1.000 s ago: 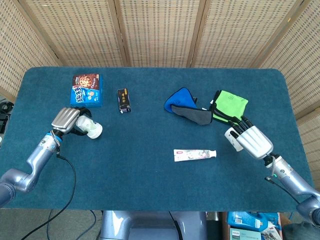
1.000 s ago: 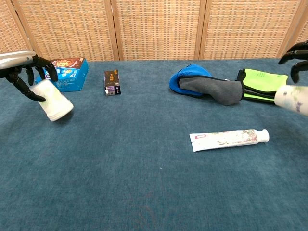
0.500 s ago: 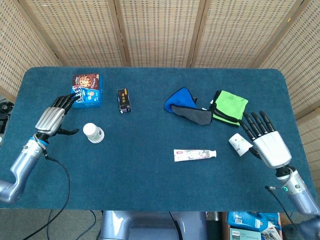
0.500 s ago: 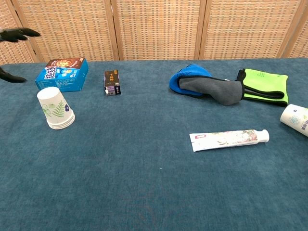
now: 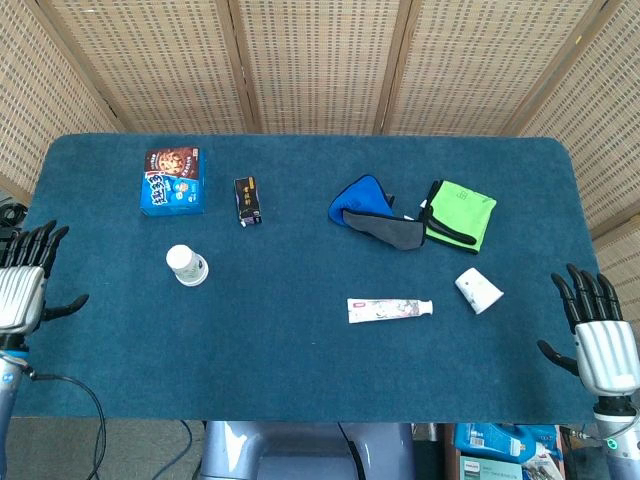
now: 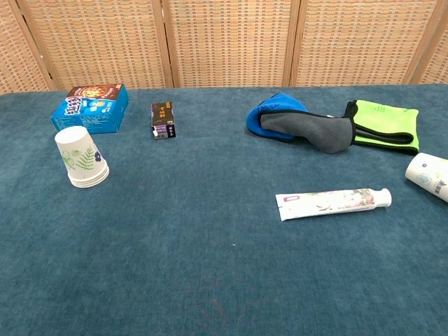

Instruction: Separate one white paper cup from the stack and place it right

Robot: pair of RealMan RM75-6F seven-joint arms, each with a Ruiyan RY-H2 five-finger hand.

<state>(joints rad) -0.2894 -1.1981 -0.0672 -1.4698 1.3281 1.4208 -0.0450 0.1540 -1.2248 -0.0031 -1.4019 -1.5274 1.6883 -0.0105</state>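
Note:
The stack of white paper cups (image 5: 186, 265) (image 6: 80, 158) stands upside down on the left part of the blue table. A single white paper cup (image 5: 479, 290) (image 6: 428, 176) lies on its side at the right, beside the toothpaste tube. My left hand (image 5: 22, 283) is at the table's left edge, fingers spread and holding nothing. My right hand (image 5: 600, 339) is off the table's right front corner, fingers spread and empty. Neither hand shows in the chest view.
A blue snack box (image 5: 173, 180) and a small dark box (image 5: 247, 200) sit behind the stack. A blue-and-grey cloth (image 5: 372, 212) and a green cloth (image 5: 458, 214) lie at the back right. A toothpaste tube (image 5: 389, 309) lies in the middle front.
Both hands let go of their cups and drew back to the table's edges. The stack now stands at the left; the single cup lies at the right.

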